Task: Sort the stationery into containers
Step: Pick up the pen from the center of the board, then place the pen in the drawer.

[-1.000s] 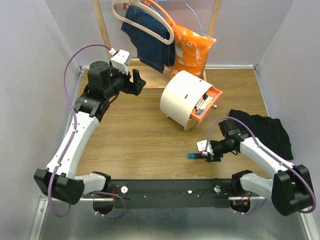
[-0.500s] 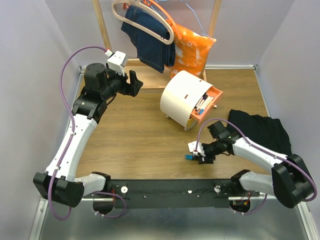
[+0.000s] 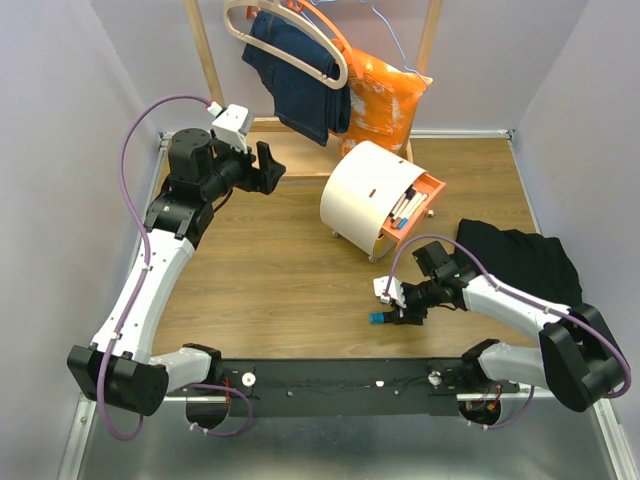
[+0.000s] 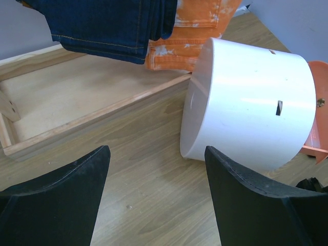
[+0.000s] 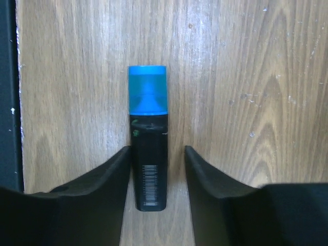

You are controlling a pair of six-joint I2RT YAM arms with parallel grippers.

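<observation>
At the near middle of the counter (image 3: 270, 270), just ahead of the arms' base rail, a black marker with a blue cap (image 5: 148, 136) lies flat on the wood, and the right gripper (image 5: 156, 151) hangs low over it with one finger on each side of the barrel. Its jaws are about half open and hold nothing: the wrist view shows a thin gap on one side of the barrel and a wider one on the other, so the marker sits off-centre between them. The step in hand looks like the pick. To do it well, the gripper likely needs no shift sideways, as the barrel is already between the fingers. It should close on the black body near its middle, not on the smoother cap, so the marker does not swing or roll away as the fingers meet it. The fingertips should sit close to the wood before closing, and the lift should go straight up. The cream cabinet (image 3: 365, 195) stands well apart, farther back, with its orange drawer (image 3: 418, 210) pulled out and already holding several pens. The carry therefore needs the marker turned to drop in lengthwise. The left gripper (image 4: 156, 151) hovers at the far left, jaws wide apart and empty, facing the cabinet's rounded white shell.
</observation>
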